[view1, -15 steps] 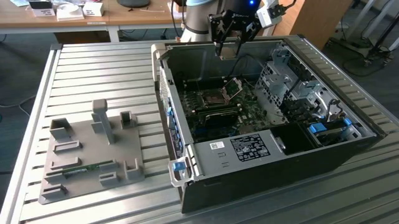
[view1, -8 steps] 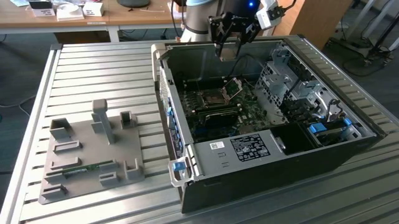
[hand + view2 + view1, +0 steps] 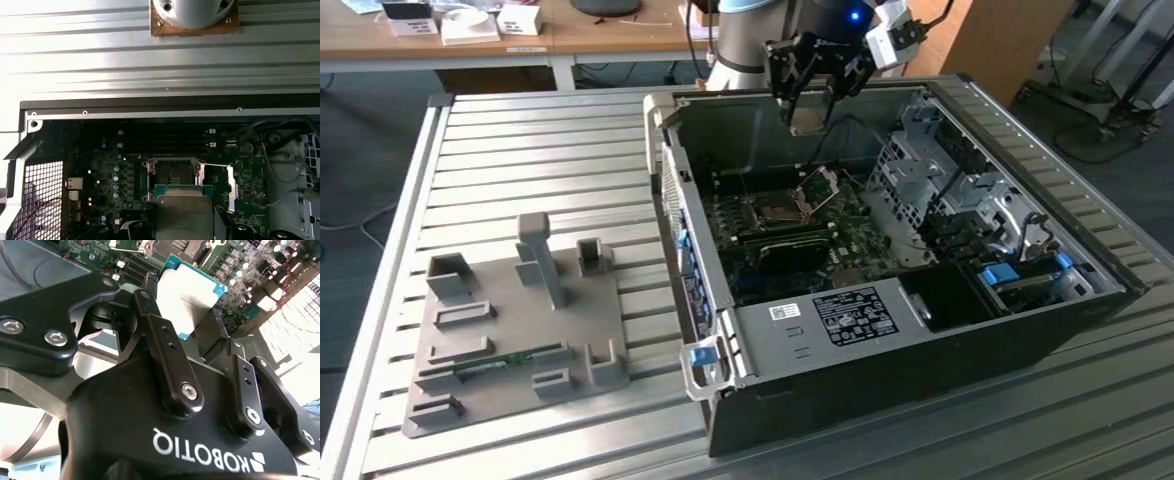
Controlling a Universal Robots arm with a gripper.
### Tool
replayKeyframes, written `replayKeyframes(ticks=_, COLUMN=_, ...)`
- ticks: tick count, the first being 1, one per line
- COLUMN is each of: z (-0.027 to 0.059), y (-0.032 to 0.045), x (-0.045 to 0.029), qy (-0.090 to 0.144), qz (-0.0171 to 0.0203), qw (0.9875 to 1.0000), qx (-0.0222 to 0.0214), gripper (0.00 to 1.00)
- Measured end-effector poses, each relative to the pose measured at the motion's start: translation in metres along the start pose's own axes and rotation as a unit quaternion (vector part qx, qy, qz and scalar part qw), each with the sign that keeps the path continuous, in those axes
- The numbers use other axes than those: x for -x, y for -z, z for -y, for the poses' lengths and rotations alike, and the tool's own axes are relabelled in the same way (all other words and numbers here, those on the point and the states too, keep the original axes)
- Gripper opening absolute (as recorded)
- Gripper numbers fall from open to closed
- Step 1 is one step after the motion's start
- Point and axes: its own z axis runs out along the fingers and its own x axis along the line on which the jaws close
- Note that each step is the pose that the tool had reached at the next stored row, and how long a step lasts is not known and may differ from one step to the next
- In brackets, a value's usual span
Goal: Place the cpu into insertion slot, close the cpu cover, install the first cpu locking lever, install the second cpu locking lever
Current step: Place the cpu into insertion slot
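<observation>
Closest to your lens in the second wrist view sits the gripper, matte black with round silver screws in its links. Its two fingers are clenched on opposite edges of the cpu.

You can see that the cpu is a thin square chip. It has a dull silvery metal lid, faint print, and a teal-green border showing round its rim.

In the exterior view the gripper holds the cpu in the air inside the open computer case. It hangs clear of the board, at 12 o'clock from the insertion slot. That slot is a dark square socket with a bright metal rim, lying bare on the dark green motherboard.

The cpu cover, a silvery windowed frame, stands tilted up at the slot's 1 o'clock.

In the first wrist view the cpu overlaps the near edge of the insertion slot, with long black memory slots on the slot's far side.

At the case's 9 o'clock, a grey moulded fixture rests on the ribbed aluminium table.
</observation>
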Motion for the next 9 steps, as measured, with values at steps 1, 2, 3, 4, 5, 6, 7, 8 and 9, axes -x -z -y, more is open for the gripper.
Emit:
replayKeyframes(ticks=1, z=0.0, y=-0.0001, x=0.0, qy=0.0, qz=0.0, qw=1.0, qx=-0.0001, gripper=0.54)
replayKeyframes(ticks=2, z=0.0001, y=-0.0005, x=0.0, qy=0.0, qz=0.0, qw=1.0, qx=0.0001, gripper=0.54)
replayKeyframes(ticks=3, z=0.0002, y=-0.0011, x=0.0, qy=0.0, qz=0.0001, qw=1.0, qx=0.0002, gripper=0.54)
replayKeyframes(ticks=4, z=0.0004, y=-0.0017, x=-0.0001, qy=0.0, qz=0.0001, qw=1.0, qx=0.0002, gripper=0.54)
replayKeyframes(ticks=5, z=0.0005, y=-0.0025, x=-0.0001, qy=0.0, qz=0.0001, qw=1.0, qx=0.0002, gripper=0.54)
replayKeyframes(ticks=6, z=0.0007, y=-0.0034, x=-0.0001, qy=0.0, qz=0.0001, qw=1.0, qx=0.0002, gripper=0.54)
replayKeyframes(ticks=7, z=0.0008, y=-0.0042, x=-0.0001, qy=0.0, qz=0.0001, qw=1.0, qx=0.0001, gripper=0.54)
replayKeyframes(ticks=8, z=0.001, y=-0.0051, x=-0.0001, qy=0.0, qz=0.0001, qw=1.0, qx=0.0001, gripper=0.54)
replayKeyframes(ticks=9, z=0.0011, y=-0.0059, x=-0.0001, qy=0.0, qz=0.0001, qw=1.0, qx=0.0001, gripper=0.54)
